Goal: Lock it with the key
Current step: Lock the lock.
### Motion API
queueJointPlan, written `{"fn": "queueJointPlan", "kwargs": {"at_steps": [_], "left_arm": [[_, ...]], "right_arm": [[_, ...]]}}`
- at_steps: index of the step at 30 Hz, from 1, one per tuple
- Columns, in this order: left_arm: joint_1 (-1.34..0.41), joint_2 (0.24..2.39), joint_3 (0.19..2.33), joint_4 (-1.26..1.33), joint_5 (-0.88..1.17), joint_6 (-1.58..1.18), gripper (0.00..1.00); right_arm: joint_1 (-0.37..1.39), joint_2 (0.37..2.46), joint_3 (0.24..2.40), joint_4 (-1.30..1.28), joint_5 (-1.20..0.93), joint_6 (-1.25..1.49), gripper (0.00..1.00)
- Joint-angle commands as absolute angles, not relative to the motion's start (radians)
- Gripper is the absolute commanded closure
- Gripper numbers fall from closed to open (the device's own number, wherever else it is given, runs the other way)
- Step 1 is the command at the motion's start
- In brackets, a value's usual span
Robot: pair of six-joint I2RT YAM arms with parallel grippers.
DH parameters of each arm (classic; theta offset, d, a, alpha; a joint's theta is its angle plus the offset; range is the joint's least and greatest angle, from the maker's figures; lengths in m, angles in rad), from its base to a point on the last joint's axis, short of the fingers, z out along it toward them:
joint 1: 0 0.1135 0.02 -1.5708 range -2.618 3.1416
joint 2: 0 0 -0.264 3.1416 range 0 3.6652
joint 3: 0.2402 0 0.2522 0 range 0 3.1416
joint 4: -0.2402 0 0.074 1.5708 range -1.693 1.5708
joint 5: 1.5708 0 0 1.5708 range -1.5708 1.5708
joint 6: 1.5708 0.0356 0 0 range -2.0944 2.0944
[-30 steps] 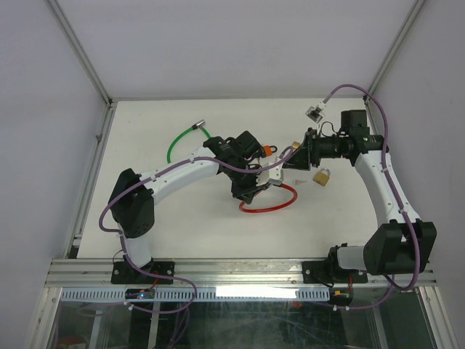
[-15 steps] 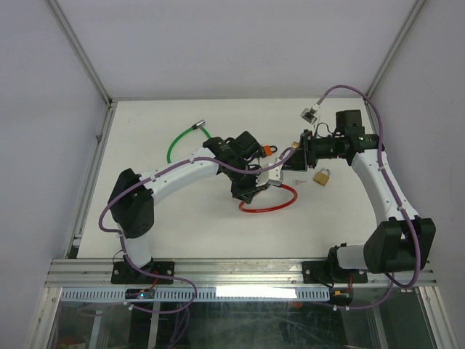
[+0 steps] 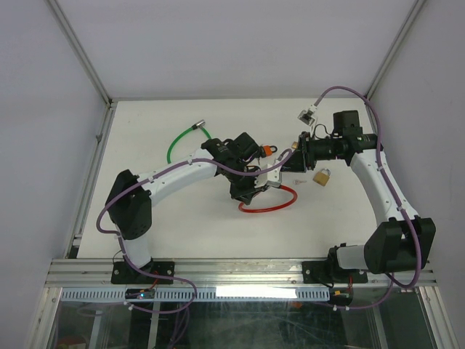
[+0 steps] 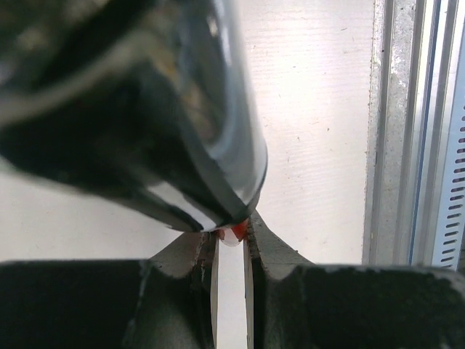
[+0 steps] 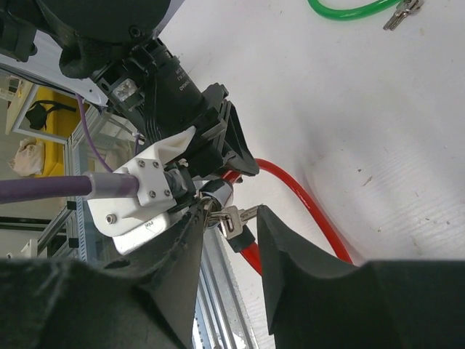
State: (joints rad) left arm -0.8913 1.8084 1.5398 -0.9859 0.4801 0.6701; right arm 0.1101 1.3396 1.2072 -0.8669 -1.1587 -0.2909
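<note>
My left gripper [image 3: 256, 189] is shut on the red cable lock [image 3: 270, 208] and holds its chrome lock head [image 5: 218, 192] off the table. In the left wrist view a bit of red [image 4: 238, 230] shows pinched at the fingertips. A silver key [image 5: 237, 219] on a ring hangs from the lock head. My right gripper [image 5: 231, 218] is open, with its fingers on either side of the key. The key tip is close to the right finger [image 5: 280, 240]. In the top view the right gripper [image 3: 292, 158] faces the left one.
A brass padlock [image 3: 322, 176] lies on the table below the right wrist. A green cable lock [image 3: 182, 139] lies at the back left and also shows in the right wrist view [image 5: 349, 10]. An orange part [image 3: 269, 150] sits by the left wrist. A metal rail [image 4: 407, 131] runs along the table's edge.
The right arm has shifted slightly left, toward the left gripper. The left arm and the red cable lock have hardly moved.
</note>
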Motion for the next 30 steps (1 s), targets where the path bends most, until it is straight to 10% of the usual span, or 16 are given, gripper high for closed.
{"fn": "queueJointPlan", "kwargs": {"at_steps": [1,30], "left_arm": [[-0.906,1.778,1.527,-0.9,0.472,0.705,1.0],[-0.894,1.764,1.514,-0.879,0.503,0.689,1.0]], "right_arm": [[0.119,1.325,1.249,-0.881,-1.126,-0.312,0.64],[0.13,1.285,1.261,-0.977,-1.19,-0.443,0.71]]}}
